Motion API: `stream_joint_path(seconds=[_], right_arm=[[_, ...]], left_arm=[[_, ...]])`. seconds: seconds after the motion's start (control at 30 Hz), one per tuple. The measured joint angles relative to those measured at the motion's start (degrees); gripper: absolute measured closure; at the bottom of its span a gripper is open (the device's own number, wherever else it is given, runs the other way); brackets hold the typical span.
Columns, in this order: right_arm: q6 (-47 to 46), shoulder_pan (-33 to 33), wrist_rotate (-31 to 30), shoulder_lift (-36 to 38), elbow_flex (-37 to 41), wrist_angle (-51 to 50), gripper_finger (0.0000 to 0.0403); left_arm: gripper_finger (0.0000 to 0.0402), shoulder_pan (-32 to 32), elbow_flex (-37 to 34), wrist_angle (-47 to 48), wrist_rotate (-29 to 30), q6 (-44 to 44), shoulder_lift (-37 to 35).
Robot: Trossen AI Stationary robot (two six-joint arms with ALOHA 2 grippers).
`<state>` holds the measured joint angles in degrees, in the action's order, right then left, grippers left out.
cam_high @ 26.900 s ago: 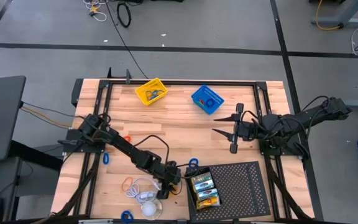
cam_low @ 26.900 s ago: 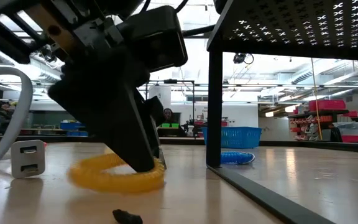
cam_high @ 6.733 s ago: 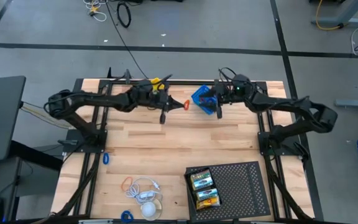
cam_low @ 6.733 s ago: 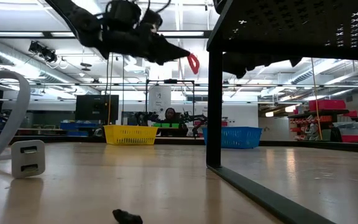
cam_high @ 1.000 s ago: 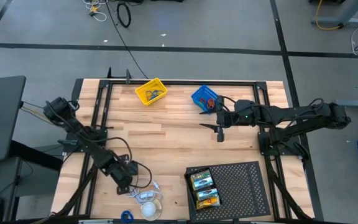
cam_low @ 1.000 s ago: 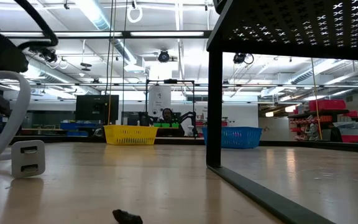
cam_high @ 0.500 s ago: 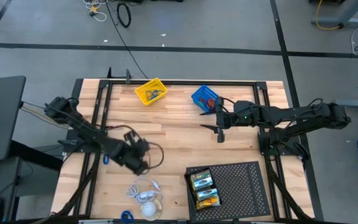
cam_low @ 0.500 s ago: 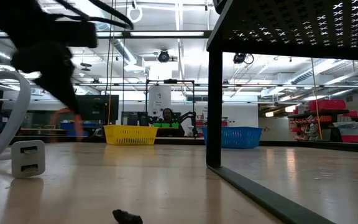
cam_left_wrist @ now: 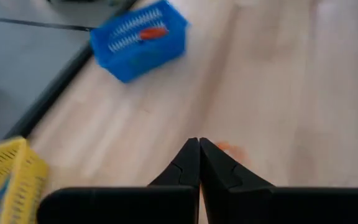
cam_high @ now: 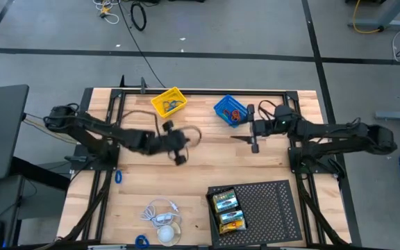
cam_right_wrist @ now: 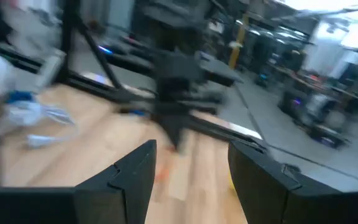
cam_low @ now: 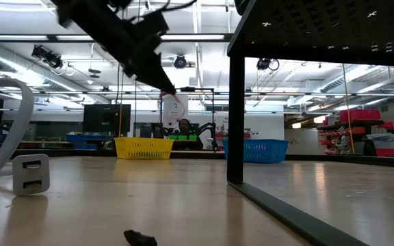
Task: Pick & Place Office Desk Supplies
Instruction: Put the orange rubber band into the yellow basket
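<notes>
My left gripper (cam_high: 180, 157) is raised over the middle of the table and is shut on a thin orange band (cam_low: 173, 104), which shows as a small loop under its tips in the low view. My right gripper (cam_high: 245, 142) stands open near the blue basket (cam_high: 229, 110), with nothing between its fingers (cam_right_wrist: 135, 171). A red band lies in the blue basket (cam_left_wrist: 138, 40). The yellow basket (cam_high: 169, 102) stands beside it at the far edge. Two crayon boxes (cam_high: 226, 203) lie on the black perforated tray (cam_high: 269, 208). My left gripper pinches the orange band between its two shut fingertips; in the wrist view only an orange smear (cam_left_wrist: 229, 149) shows beside the tips. The fingers slant downward. The band (cam_low: 174, 108) hangs below them, clear of the table.
A white cable with its charger plug (cam_high: 160, 214) lies at the near left, beside a white round thing (cam_high: 169, 232). Blue bands lie at the left (cam_high: 119, 176) and at the near edge (cam_high: 142, 241). The tray's leg (cam_low: 234, 116) stands tall in the low view; a small black clip (cam_low: 139, 238) lies in front.
My left gripper has risen from beside the white cable at the near left and swung toward the middle of the table and the far edge, lifting the orange band clear of the wood. My right gripper has shifted a little downward, staying open.
</notes>
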<state>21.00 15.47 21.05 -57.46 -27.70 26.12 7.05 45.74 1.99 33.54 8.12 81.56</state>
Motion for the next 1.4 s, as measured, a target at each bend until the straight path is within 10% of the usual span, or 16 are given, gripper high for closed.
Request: stream_joint_path(seconds=[0.23, 0.6, 1.4], right_arm=[[-3.28, 5.34, 13.83, 2.58, 2.01, -0.24, 0.0195], [-4.21, 6.97, 14.79, 2.5, 2.01, -1.34, 0.0195], [-4.15, 6.97, 14.17, 2.47, 2.01, -1.77, 0.0195]], left_arm=[[0.0401, -16.4, -2.78, -11.06, -11.83, -9.29, -1.99], [0.0401, -36.59, -2.8, -9.27, -10.85, -13.15, -1.97], [0.0345, -42.0, -2.8, -1.98, -18.84, -12.07, 1.42]])
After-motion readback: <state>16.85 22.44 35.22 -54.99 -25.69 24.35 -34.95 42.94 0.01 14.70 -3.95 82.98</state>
